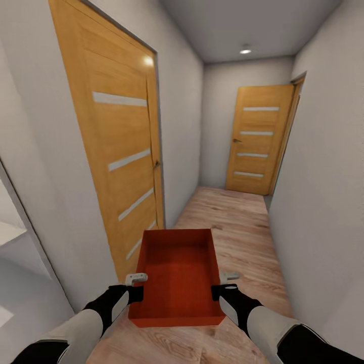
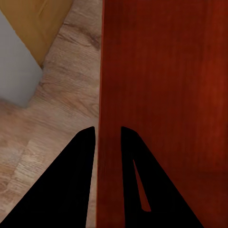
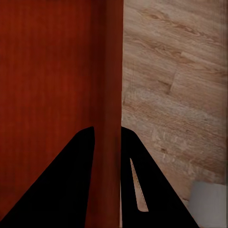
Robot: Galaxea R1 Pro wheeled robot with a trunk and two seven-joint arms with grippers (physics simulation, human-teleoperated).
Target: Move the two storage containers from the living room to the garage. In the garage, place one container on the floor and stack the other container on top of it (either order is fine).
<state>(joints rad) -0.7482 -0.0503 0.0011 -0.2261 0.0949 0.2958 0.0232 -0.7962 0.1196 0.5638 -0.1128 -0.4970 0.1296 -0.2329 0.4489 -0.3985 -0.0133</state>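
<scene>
An orange-red, smooth-walled rectangular storage container (image 1: 178,275), open-topped and shallow, is held level above the light wood-plank floor (image 1: 237,222) of a narrow corridor. The left gripper (image 2: 108,137) pinches its left long wall and the right gripper (image 3: 107,137) its right long wall, one black finger inside and one outside each. Honey-coloured panelled doors (image 1: 119,146) with pale horizontal slots stand in plain grey-white walls (image 1: 323,167).

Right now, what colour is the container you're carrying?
Orange-red, plain smooth walls; the storage container shows best in the head view.
</scene>
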